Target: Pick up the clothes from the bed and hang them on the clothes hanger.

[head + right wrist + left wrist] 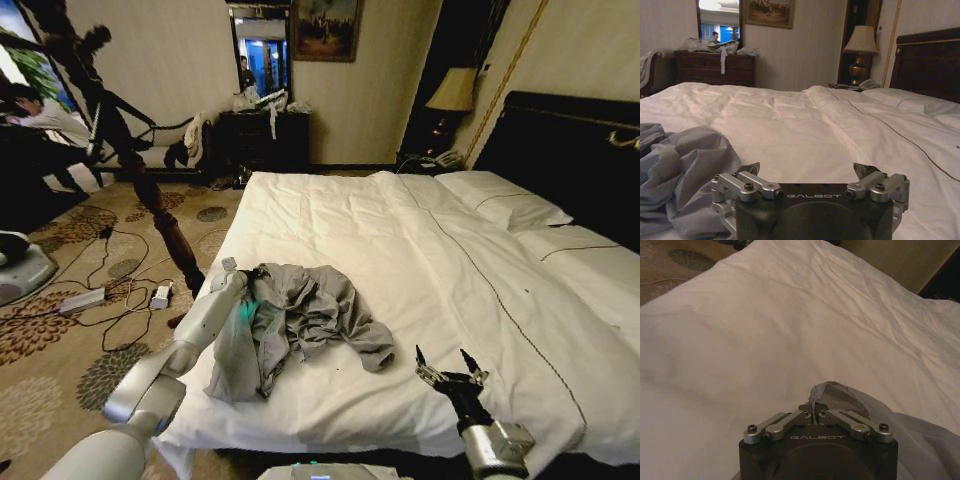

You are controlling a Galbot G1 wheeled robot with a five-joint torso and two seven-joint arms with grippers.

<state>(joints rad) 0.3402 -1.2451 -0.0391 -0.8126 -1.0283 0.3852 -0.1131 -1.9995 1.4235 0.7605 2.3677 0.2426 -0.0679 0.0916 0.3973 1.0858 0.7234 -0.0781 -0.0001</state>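
Fabric of the grey clothes (300, 320) sits pinched in our closed left gripper (243, 285); beside the garment our right gripper (447, 363) waits open, so we judge a slow lift best.

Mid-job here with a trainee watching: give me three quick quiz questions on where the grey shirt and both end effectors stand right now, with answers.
1. True or false: the left end effector has its fingers closed on a fold of the grey shirt.
2. Which best describes the right end effector?
A. Open, over bare white duvet beside the shirt
B. Shut on a sleeve
C. Resting on a pillow
3. Fill in: the shirt lies crumpled on the ___, near the edge closest to the robot.

Key
1. True: the left wrist view shows fabric pinched between the closed fingertips.
2. A
3. bed
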